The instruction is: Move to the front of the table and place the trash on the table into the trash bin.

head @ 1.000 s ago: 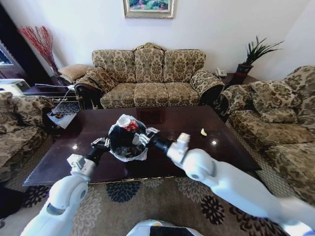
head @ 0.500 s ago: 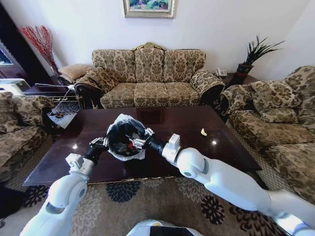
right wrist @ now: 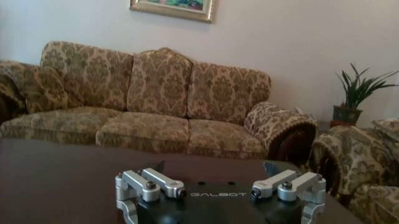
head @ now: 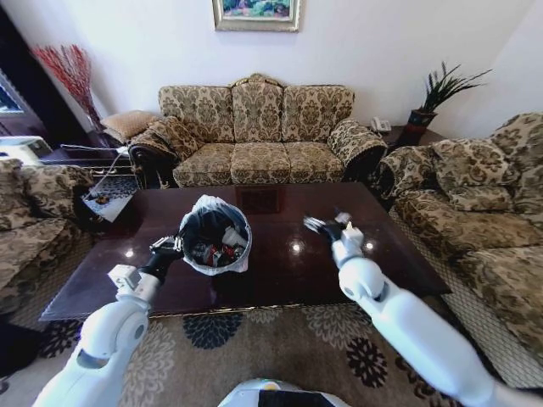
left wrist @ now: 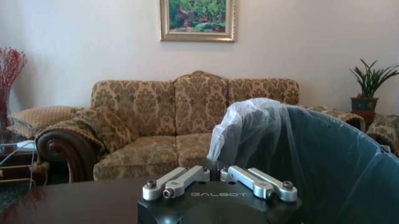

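The trash bin is tipped toward the robot above the near left part of the table, its white liner folded over the rim and its mouth facing up and forward; that tilt seems meant to give the other arm an easy opening to drop things into. The left gripper holds it there, its jaws closed on the rim at the liner's edge, which the left wrist view confirms with the bag bunched right against the linkage. Inside the bin lie collected pieces of trash, among them something red and something white. The right gripper hovers over the table's right half with its jaws spread wide and nothing between them, well apart from the bin. It points past a pale scrap, which shows just at the edge of the wrist. I judge the clearing nearly complete, since the visible tabletop is bare but for that scrap
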